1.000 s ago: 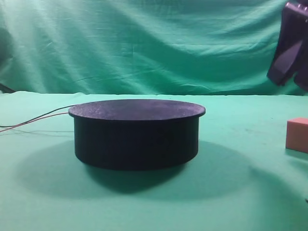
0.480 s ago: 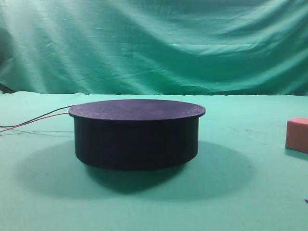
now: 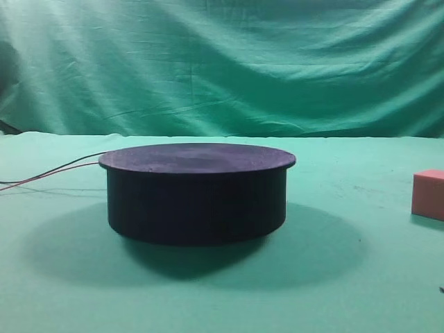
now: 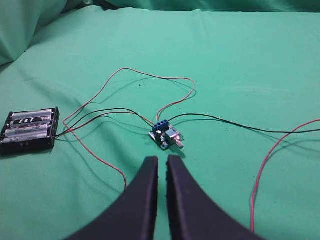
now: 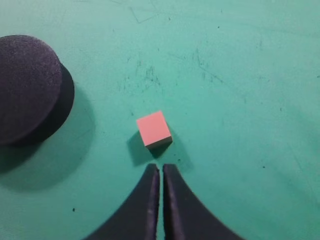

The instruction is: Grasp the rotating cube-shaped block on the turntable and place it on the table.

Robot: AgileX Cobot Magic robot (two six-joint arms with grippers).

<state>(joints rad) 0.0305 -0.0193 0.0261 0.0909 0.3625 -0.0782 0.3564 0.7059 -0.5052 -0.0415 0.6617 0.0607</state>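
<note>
Vs 1 s ago: dark arm gone from upper right of exterior view; cube-shaped block (image 5: 154, 129) unmoved on bench (image 3: 347, 291), well right of turntable (image 3: 198, 191). Right end effector (image 5: 160, 170) clenched, empty, above block's near side. Left end effector (image 4: 162, 162) clenched over wires (image 4: 150, 75), circuit board (image 4: 166, 136), battery holder (image 4: 30, 130).

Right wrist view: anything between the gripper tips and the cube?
Nothing but bare table cloth between the right gripper and the cube-shaped block.
</note>
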